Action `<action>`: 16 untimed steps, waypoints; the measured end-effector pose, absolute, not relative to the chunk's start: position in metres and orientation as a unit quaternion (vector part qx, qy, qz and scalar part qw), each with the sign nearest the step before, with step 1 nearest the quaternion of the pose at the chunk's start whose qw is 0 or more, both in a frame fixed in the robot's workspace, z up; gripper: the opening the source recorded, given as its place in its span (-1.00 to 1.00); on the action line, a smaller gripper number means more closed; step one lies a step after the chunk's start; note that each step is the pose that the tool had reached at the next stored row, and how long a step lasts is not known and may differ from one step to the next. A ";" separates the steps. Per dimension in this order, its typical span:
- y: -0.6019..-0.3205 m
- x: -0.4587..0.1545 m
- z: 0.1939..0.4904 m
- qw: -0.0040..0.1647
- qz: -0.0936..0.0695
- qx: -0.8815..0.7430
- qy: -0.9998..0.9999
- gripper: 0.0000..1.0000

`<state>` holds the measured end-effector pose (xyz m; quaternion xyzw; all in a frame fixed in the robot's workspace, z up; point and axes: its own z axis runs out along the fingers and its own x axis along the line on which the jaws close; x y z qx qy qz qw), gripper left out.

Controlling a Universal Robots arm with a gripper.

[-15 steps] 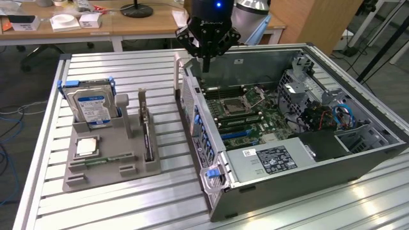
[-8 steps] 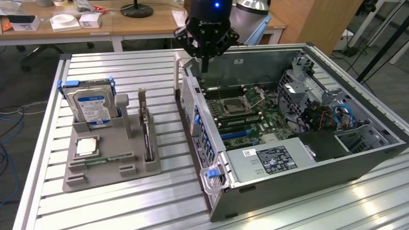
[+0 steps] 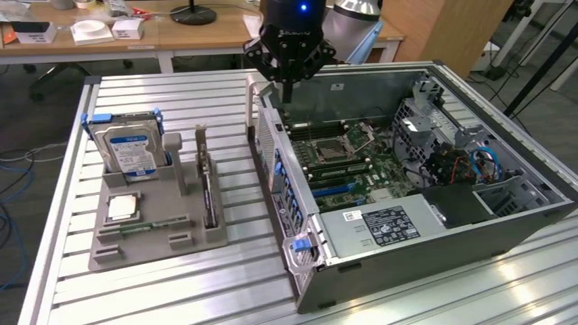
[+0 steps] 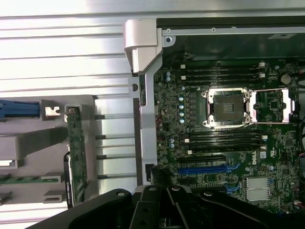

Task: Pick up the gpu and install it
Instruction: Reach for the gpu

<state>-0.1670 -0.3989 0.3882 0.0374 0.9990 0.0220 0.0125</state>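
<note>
**Exterior view.** The gripper (image 3: 287, 95) hangs above the rear wall of the case (image 3: 424, 267). Its fingers are pressed together and pinch nothing. The case lies on its side on the table (image 3: 181, 298) with the panel off, so the motherboard (image 3: 348, 166) faces up for access from above. The gpu (image 3: 208, 189) stands on edge in a slot of the grey holder (image 3: 149, 247), to the exterior view's left of the case and well apart from the gripper. Standing it on edge presents a thin upper edge for a pinch from above. A hard drive (image 3: 131, 150) stands upright in the same holder.

**Wrist view.** The gripper (image 4: 167, 198) sits over the motherboard (image 4: 267, 157), near a vacant blue slot (image 4: 207, 168), judged to be the card's seat. The gpu (image 4: 76, 157) shows edge-on in the holder (image 4: 28, 138), beside the case wall. The pick is not yet done.
</note>
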 end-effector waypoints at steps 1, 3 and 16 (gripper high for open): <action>-0.399 -0.167 0.388 0.013 0.022 0.037 0.999 -0.79; -0.399 -0.168 0.388 0.012 0.022 0.037 0.999 -0.79; -0.399 -0.173 0.387 0.012 0.022 0.037 0.999 -0.79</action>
